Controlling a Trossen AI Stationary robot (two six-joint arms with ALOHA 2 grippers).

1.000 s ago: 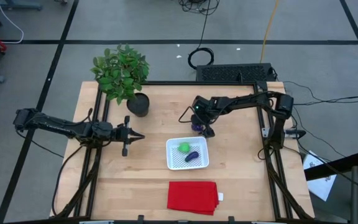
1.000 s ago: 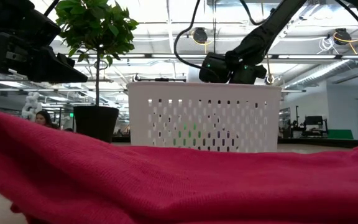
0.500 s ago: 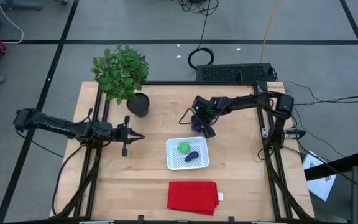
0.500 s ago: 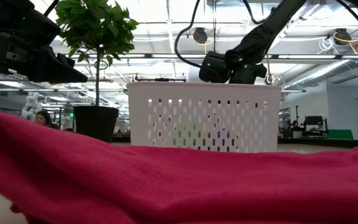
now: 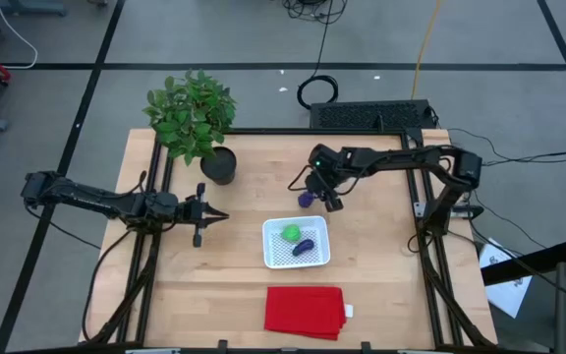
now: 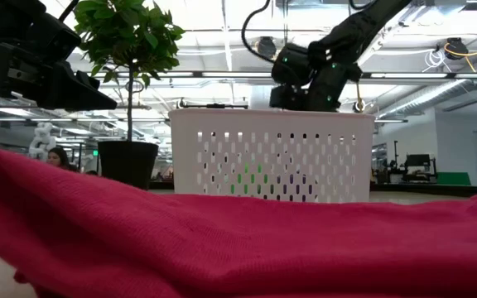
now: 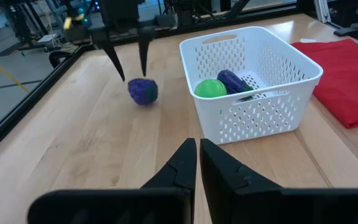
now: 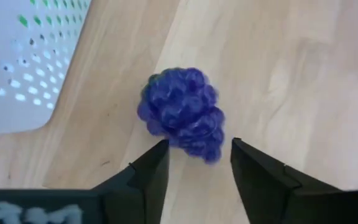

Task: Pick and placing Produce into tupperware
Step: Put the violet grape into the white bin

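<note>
A wooden table point(image 5: 234, 295) carries a leafy potted plant point(image 5: 193, 119) in a dark pot at its far left corner. A red folded cloth point(image 5: 305, 311) lies flat at the near edge, around the middle; in the low view it fills the foreground. Beyond the table's far edge, a black cable coil point(image 5: 319, 91) and a dark slatted panel point(image 5: 371, 114) sit on the grey floor. A person point(image 6: 56, 156) shows far back in the room.

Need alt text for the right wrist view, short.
A bumpy purple toy fruit lies on the wooden table, just beyond the open right pincer, not gripped. A corner of the white perforated container sits beside it.
</note>
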